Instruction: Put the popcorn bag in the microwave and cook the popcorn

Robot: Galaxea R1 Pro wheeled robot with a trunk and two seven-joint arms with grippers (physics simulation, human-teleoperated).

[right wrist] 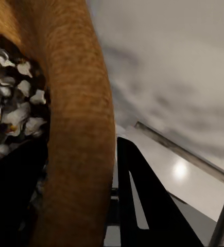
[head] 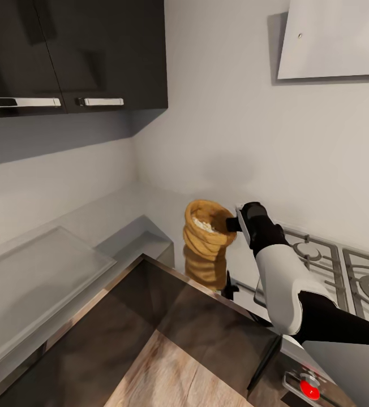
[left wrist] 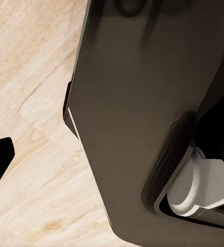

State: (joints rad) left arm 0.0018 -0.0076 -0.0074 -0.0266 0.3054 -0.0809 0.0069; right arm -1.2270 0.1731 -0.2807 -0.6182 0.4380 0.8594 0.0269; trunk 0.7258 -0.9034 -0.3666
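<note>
Popcorn bag [head: 206, 249] held upright above the countertop [head: 48, 265] corner, rolled rim gripped by right gripper [head: 234, 224]; pale popcorn [head: 202, 224] visible inside. Gas hob grates [head: 331, 271] just beyond the arm. Black upper cabinets [head: 71, 53] with chrome handles; white slanted hood [head: 331, 39] upper right.

- A home kitchen, rendered in simulation.
- Glossy black upper cabinets [head: 71, 53] with chrome bar handles [head: 21, 102] hang at the wall corner.
- A grey L-shaped countertop [head: 122, 212] runs beneath them, along pale grey walls.
- A gas hob with metal grates [head: 334, 265] sits at the countertop's right end, under a white slanted hood [head: 334, 37].
- Light wood plank floor [head: 167, 376] lies below.
</note>
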